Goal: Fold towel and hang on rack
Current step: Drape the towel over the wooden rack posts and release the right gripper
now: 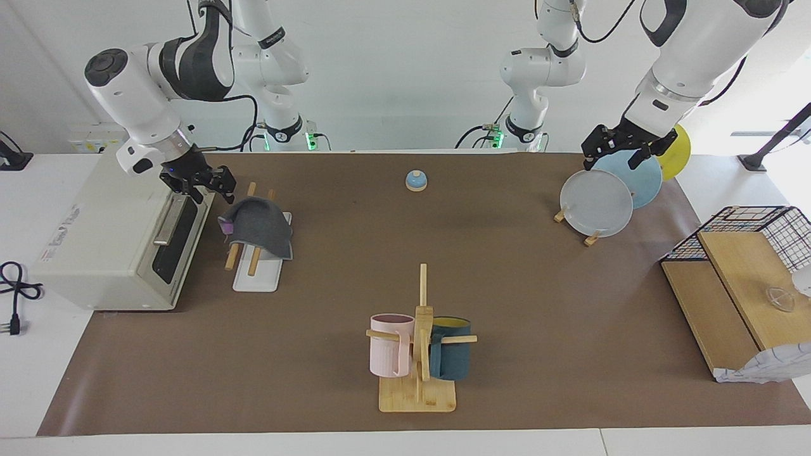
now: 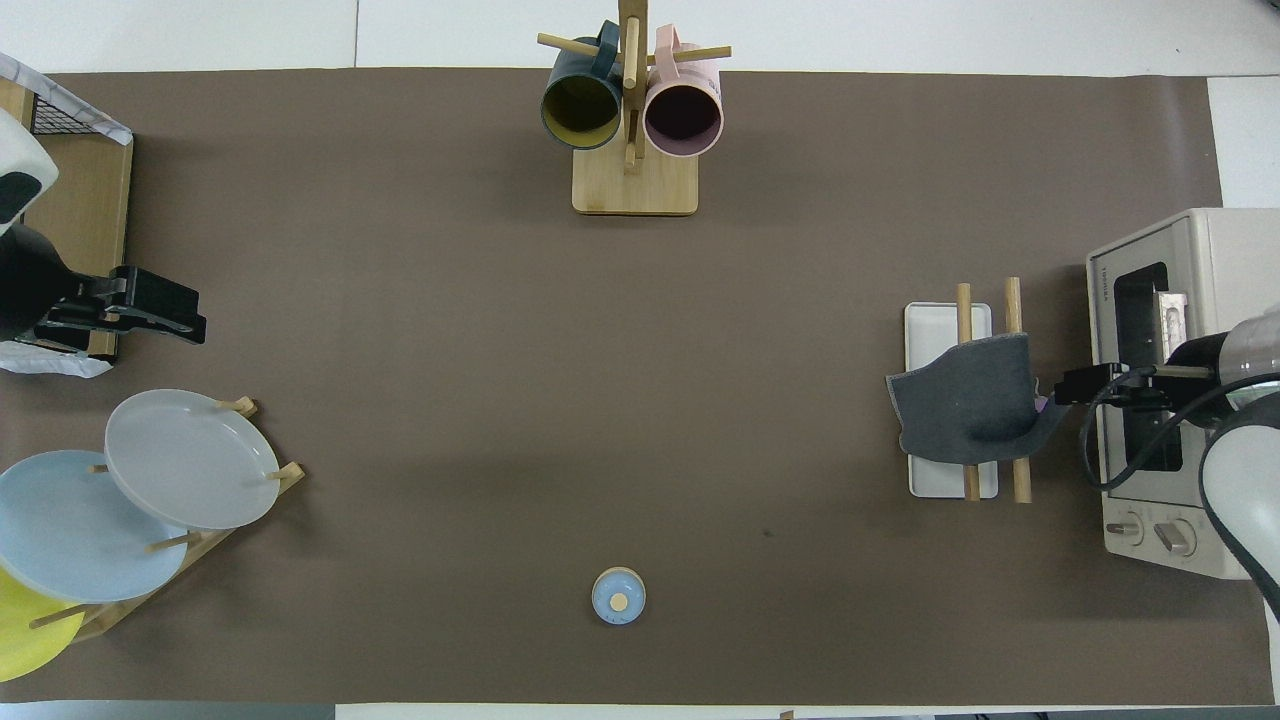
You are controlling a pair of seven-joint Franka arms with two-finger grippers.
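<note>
Here the towel (image 1: 258, 227) droops grey over the rack (image 1: 256, 269), right pincer (image 1: 201, 183) apart, left pincer (image 1: 619, 152) apart

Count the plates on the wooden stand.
3, all leaning on the small wooden plate stand at the left arm's end: the grey round plate farthest from the robots, the light-blue plate next, the yellow plate nearest.
</note>
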